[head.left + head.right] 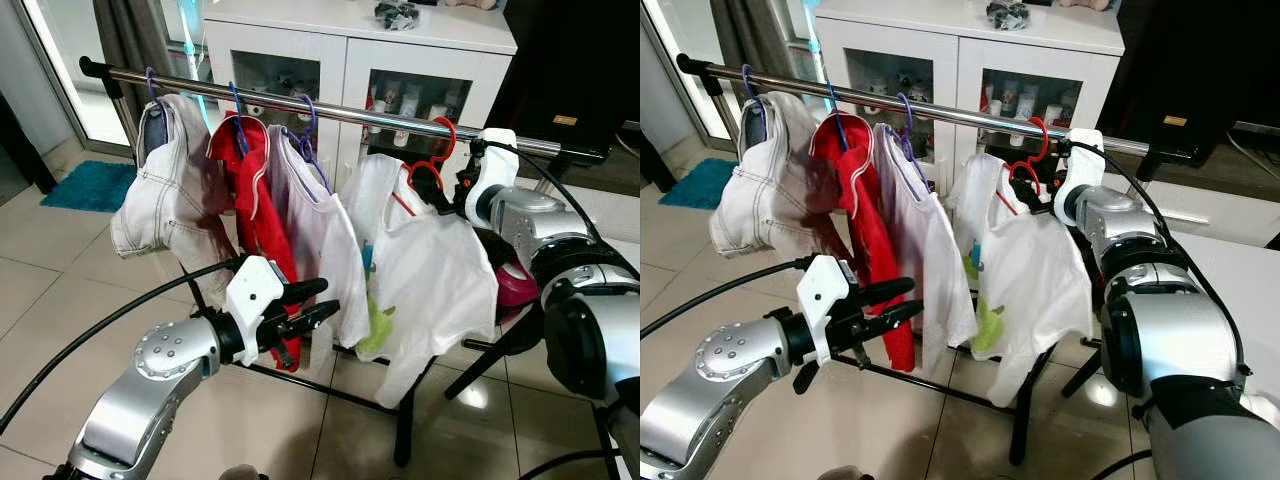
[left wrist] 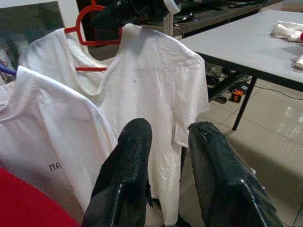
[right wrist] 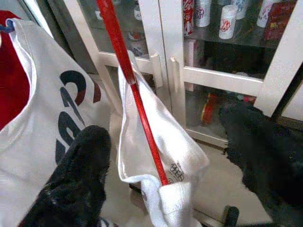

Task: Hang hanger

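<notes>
Four garments hang on the rail (image 1: 330, 108); the last, a white T-shirt (image 1: 430, 270), sits on the red hanger (image 1: 432, 160), whose hook is already over the rail. The right gripper (image 1: 448, 192), just below the rail, has its fingers spread around the hanger's shoulder. The left gripper (image 1: 305, 305), low before the rail, is slightly open and empty. Only withdrawal seems left.

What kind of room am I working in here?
Probably a home living or laundry area: a clothes rail hung with shirts, a white glass-door cabinet of household bottles, and a tiled floor.
</notes>
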{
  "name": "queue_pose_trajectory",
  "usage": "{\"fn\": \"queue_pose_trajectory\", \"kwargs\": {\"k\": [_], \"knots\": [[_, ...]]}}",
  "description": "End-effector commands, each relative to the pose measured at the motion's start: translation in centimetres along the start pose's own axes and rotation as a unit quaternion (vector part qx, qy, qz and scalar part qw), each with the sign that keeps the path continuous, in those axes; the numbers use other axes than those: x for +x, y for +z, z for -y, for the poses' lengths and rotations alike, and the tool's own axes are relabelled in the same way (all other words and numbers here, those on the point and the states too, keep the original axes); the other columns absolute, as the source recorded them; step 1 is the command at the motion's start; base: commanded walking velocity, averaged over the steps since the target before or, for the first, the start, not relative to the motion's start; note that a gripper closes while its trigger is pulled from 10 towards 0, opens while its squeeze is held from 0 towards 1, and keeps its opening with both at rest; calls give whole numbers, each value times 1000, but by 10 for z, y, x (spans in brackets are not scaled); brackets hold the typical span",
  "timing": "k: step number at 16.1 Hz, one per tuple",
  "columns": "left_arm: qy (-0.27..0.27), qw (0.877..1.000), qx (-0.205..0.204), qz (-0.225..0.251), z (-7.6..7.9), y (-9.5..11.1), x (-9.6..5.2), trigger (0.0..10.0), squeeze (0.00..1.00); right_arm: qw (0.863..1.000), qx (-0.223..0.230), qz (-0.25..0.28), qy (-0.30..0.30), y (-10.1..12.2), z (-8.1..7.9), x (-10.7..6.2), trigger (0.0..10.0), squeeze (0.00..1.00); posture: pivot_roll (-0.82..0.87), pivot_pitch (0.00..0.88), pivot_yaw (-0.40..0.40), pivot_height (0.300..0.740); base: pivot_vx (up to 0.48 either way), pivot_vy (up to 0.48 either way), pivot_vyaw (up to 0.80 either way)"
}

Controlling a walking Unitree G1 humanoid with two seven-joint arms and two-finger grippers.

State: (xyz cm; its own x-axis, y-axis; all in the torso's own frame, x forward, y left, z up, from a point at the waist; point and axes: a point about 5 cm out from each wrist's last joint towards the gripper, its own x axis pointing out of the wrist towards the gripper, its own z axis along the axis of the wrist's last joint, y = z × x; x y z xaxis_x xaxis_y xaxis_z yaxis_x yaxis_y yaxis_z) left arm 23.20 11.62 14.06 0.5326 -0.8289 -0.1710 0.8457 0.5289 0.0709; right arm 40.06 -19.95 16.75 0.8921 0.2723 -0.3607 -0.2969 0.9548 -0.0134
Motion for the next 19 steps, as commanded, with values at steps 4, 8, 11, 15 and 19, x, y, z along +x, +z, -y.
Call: {"fn": "queue_pose_trajectory", "kwargs": {"k": [4, 8, 11, 15, 19], "knots": [[-11, 1000, 12, 4, 1, 6, 2, 10000, 0, 1000, 17, 12, 5, 11, -4, 1, 0, 0, 125, 0, -31, 740, 0, 0, 0], [-11, 1000, 12, 2, 1, 6, 1, 10000, 0, 1000, 18, 11, 6, 11, -9, 4, 0, 0, 131, 0, -36, 740, 0, 0, 0], [-10, 1000, 13, 3, 1, 6, 0, 10000, 0, 1000, 21, 12, 8, 10, -14, 6, 0, 0, 135, 0, -36, 740, 0, 0, 0], [-10, 1000, 13, 2, 0, 6, 0, 10000, 0, 1000, 25, 11, 12, 8, -20, 9, 0, 0, 142, 0, -36, 740, 0, 0, 0], [-9, 1000, 14, 2, 0, 6, -1, 10000, 0, 999, 29, 13, 13, 9, -21, 9, 0, 0, 142, 0, -39, 740, 0, 0, 0]]}}
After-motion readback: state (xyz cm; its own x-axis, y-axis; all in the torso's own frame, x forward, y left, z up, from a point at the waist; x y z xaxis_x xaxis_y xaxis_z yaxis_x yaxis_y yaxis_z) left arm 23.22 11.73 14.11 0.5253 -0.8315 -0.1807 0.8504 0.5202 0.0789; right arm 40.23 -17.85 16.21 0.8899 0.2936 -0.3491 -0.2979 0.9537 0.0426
